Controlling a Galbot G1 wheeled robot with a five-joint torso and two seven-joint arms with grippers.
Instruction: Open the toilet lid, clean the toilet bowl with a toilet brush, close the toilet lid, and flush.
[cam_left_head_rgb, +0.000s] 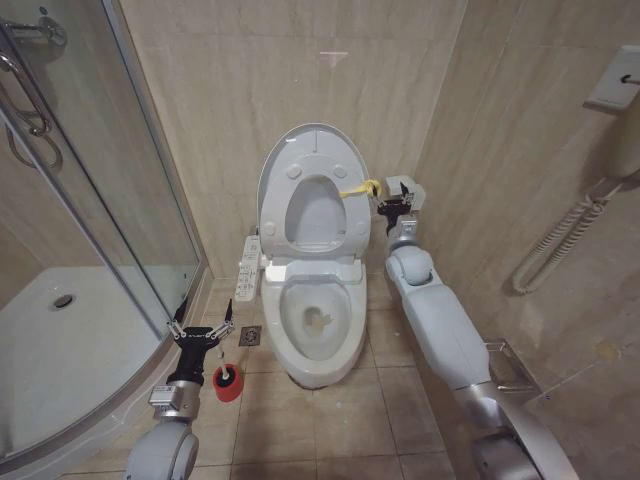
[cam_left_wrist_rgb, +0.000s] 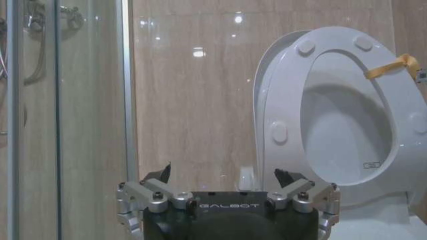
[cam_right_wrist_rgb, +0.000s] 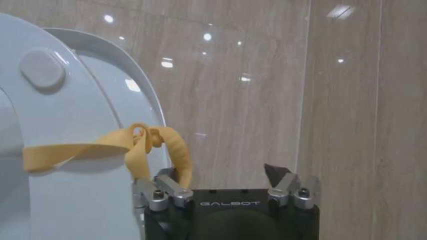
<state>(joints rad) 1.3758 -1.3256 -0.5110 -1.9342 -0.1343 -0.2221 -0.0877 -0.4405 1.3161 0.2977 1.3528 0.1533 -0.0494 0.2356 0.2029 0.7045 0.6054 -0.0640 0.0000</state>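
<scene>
1. Lid stands raised against the wall — opening looks done; bowl exposed.
2. Right gripper, fingers spread, sits beside the yellow strap.
3. Left gripper, fingers wide, hovers above the brush — grasping its handle comes next.

**Where things stand**

We see the bowl ahead against the back wall, its lid raised upright behind it with the seat. A strap hangs at the lid's right edge, just beside our right gripper. Our left gripper hovers left of the bowl, above the brush on the floor. The shower tray lies farther left.
</scene>
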